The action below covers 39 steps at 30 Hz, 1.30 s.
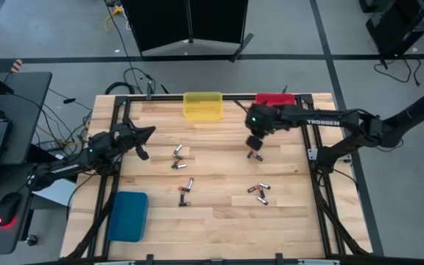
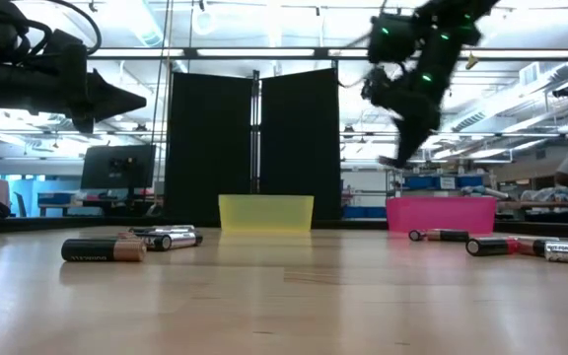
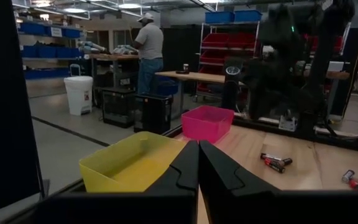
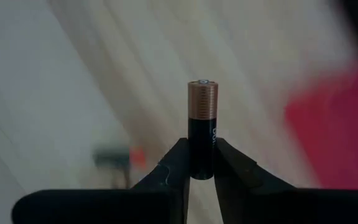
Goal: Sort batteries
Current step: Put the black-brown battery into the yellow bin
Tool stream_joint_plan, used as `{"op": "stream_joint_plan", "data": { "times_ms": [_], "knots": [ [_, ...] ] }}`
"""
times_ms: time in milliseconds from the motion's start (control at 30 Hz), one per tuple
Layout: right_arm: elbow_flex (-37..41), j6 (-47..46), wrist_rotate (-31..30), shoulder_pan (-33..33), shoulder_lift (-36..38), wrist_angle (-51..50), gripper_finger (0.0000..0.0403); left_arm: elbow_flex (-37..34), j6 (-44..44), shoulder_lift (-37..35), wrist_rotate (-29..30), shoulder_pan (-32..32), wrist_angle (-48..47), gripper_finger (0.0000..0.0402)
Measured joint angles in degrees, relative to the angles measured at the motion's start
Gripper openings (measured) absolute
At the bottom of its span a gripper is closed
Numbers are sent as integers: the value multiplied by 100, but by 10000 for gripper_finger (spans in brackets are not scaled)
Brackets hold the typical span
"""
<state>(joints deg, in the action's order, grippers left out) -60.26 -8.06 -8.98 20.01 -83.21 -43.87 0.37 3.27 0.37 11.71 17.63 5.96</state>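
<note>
Batteries are the concern here, and one of them, a small cylindrical cell with black body and copper-coloured top, is pinched by its lower end between the jaws of the right gripper, standing upright out of them. In the high view this right gripper hangs above the pale wooden worktop, near the red plastic bin at the far edge and not far from the yellow plastic bin.

Such a cell is, I judge, light, fully stiff and not fragile, but its metal skin is smooth and round, so it can slip or turn between the pads. A hold across the middle of the body would be safer than this hold near the end.

Other small cells lie loose on the worktop: a cluster left of centre, a cluster lower down and a cluster to the right. Lying flat, they may roll away when touched from the side.

The left gripper waits at the left side of the worktop, jaws pressed together and empty.
</note>
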Motion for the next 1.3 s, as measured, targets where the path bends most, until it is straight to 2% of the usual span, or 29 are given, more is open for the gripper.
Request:
{"op": "stream_joint_plan", "data": {
  "times_ms": [233, 400, 633, 833, 1100, 1300],
  "knots": [
    [-1587, 810, -121, 218, -1155, 52, 60, 0, 6, 4, -3, 0, -27, 15],
    [-2929, 1465, 207, 460, -2096, -89, 60, 1, 5, 4, -3, -2, -39, 15],
    [-4715, 2205, 449, 758, -3427, -773, 60, -1, 5, 4, -1, -2, -53, 15],
    [-5912, 2527, 616, 983, -4455, -1368, 60, 0, 31, 4, -1, -2, -143, 15],
    [-6527, 2567, 879, 1226, -5314, -1640, 60, -1, 41, 4, -1, -2, -156, 15],
    [-6532, 2567, 1006, 1361, -5463, -1631, 60, -1, 42, 4, -1, -2, -168, 15]
  ]
}}
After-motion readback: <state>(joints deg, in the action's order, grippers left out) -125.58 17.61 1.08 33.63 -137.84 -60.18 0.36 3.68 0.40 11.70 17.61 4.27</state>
